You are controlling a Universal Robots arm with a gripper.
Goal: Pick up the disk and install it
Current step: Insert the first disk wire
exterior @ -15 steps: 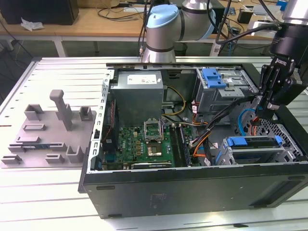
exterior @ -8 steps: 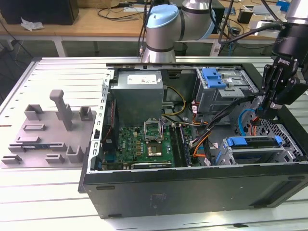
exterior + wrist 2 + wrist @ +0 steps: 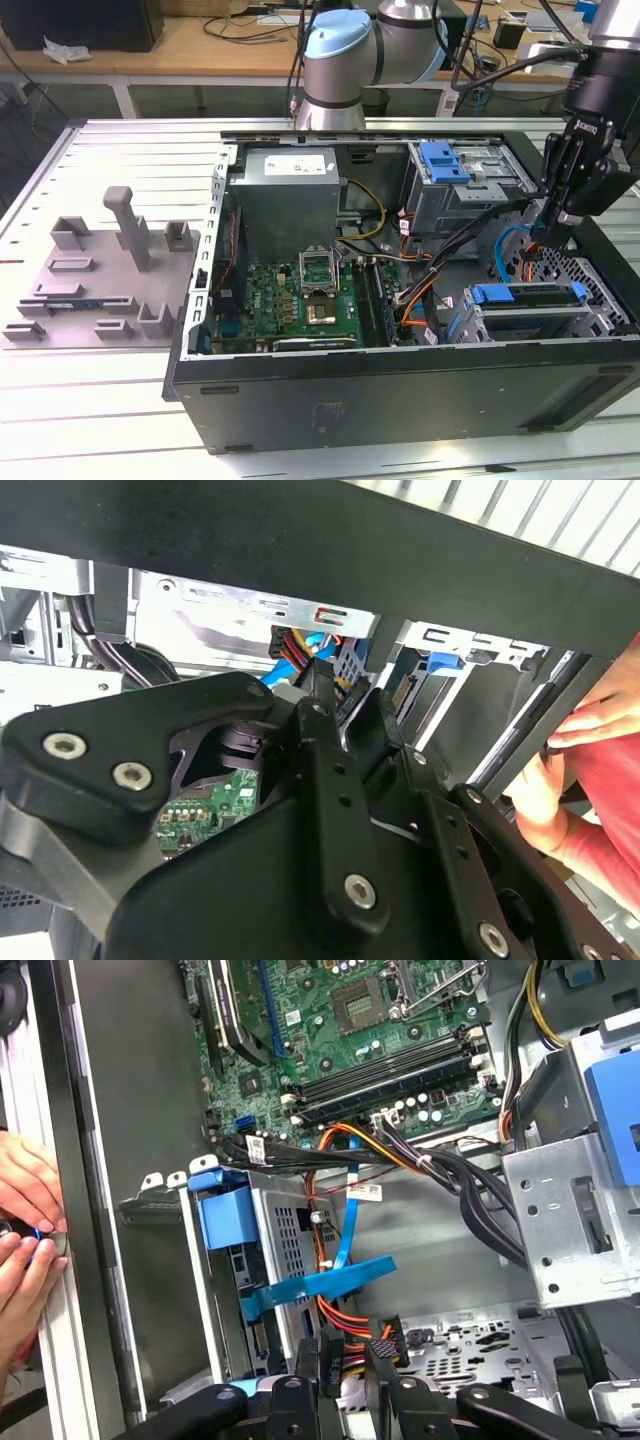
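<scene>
Gripper (image 3: 553,235) was noted inside the computer case (image 3: 400,400), just beside the orange cables (image 3: 345,1320); it was partly open. Disk (image 3: 285,1235) was seated in the drive cage (image 3: 600,305).

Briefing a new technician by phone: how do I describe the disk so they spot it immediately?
Find the open computer case. In its near corner on the exterior view's right sits a perforated silver cage; the disk lies in it. Its two short blue carrier end tabs set it apart from the far cage's blue tab.
</scene>
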